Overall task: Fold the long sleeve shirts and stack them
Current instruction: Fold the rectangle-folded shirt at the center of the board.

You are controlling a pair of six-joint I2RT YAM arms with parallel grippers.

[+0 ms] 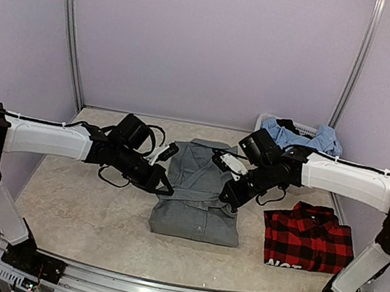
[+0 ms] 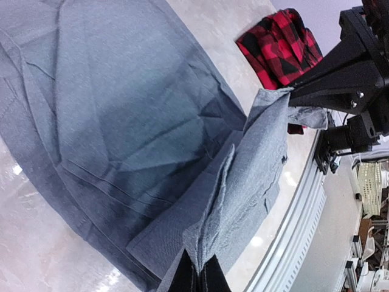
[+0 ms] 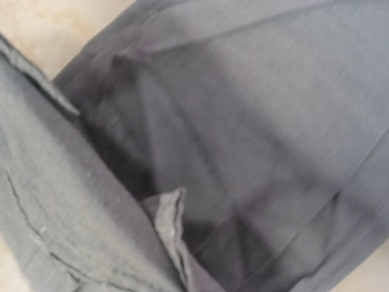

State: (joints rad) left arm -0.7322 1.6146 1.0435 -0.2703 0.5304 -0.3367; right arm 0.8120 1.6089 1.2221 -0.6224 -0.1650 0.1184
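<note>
My left gripper (image 1: 165,188), right gripper (image 1: 227,196) both pinched tight on grey shirt (image 1: 194,217), opposite edges (plaid shirt (image 1: 308,240) lies folded, my right).

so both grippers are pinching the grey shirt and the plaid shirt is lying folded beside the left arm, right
Not quite. The plaid shirt lies folded beside the right arm, not the left; the top external view shows it. The rest holds: the left gripper and right gripper are both pinching the grey shirt.
</note>
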